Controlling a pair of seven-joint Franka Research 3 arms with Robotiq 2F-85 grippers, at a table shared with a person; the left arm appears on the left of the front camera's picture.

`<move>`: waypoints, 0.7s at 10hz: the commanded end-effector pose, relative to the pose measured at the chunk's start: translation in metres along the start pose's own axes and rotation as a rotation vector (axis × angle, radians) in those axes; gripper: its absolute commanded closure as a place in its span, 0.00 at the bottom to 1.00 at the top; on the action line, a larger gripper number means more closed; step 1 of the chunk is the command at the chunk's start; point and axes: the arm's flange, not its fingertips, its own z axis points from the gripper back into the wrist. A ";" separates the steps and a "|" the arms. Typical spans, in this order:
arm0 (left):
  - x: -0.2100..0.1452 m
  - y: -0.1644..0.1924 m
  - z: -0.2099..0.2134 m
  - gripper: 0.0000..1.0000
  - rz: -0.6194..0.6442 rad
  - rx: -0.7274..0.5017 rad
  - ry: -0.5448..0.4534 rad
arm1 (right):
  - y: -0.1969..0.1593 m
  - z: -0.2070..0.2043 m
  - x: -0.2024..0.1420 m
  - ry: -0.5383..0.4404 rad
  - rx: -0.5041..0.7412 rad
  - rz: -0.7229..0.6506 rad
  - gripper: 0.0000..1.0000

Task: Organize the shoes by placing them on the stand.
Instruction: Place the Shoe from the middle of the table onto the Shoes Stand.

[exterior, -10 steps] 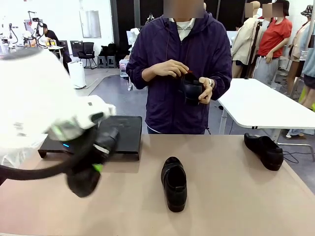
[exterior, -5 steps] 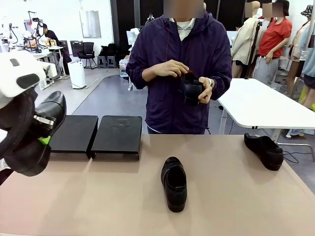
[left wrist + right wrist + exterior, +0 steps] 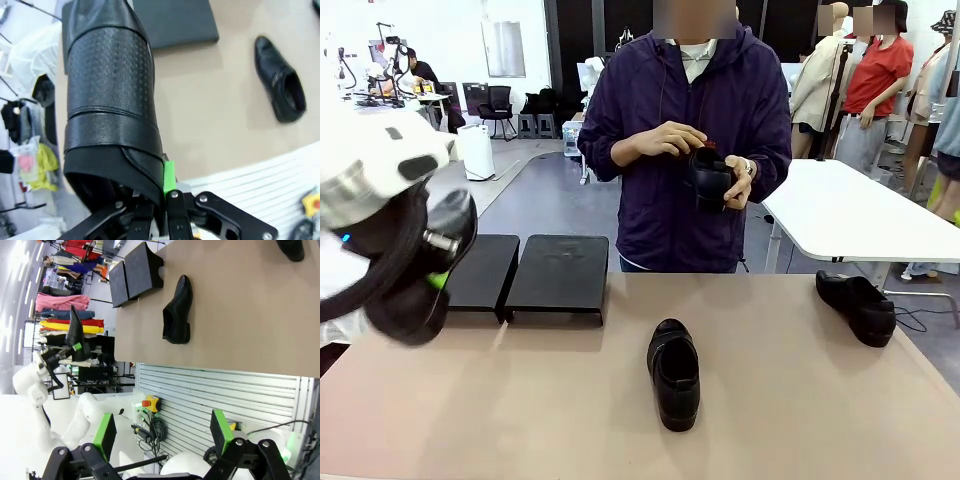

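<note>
My left gripper (image 3: pixel 435 280) is shut on a black glossy shoe (image 3: pixel 415 305), held in the air at the table's left end, just left of the stand (image 3: pixel 558 272). In the left wrist view the held shoe (image 3: pixel 112 95) rises from the fingers (image 3: pixel 169 172), over the table's edge. A second shoe (image 3: pixel 674 373) lies mid-table, toe away from me. A third shoe (image 3: pixel 857 306) lies at the far right. The person holds another shoe (image 3: pixel 708 178) in both hands at chest height. My right gripper (image 3: pixel 162 432) is open, off the near side of the table.
The stand's two black sloped panels (image 3: pixel 135 267) sit side by side at the far left edge with nothing on them. A white table (image 3: pixel 860 215) stands behind on the right. The tabletop (image 3: pixel 800 400) between the shoes is bare.
The left arm lifted the shoe from low in front of the stand, swung it up and left, and has now turned it while drifting slightly back right. The person barely moved.
</note>
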 end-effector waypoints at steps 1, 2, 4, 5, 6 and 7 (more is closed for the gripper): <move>0.084 0.004 -0.032 1.00 0.009 -0.031 -0.117 | 0.003 0.003 0.002 -0.010 0.026 0.026 0.00; 0.115 0.001 -0.051 1.00 -0.023 -0.035 -0.186 | 0.003 0.003 0.002 -0.010 0.026 0.026 0.00; 0.171 -0.003 -0.117 1.00 -0.129 -0.105 -0.168 | 0.003 0.003 0.002 -0.010 0.026 0.026 0.00; 0.184 -0.006 -0.152 1.00 -0.102 -0.061 -0.177 | 0.003 0.003 0.002 -0.010 0.026 0.026 0.00; 0.192 -0.011 -0.182 1.00 -0.060 0.006 -0.202 | 0.003 0.003 0.002 -0.010 0.026 0.026 0.00; 0.197 -0.020 -0.208 1.00 -0.055 0.013 -0.202 | 0.003 0.003 0.002 -0.010 0.026 0.026 0.00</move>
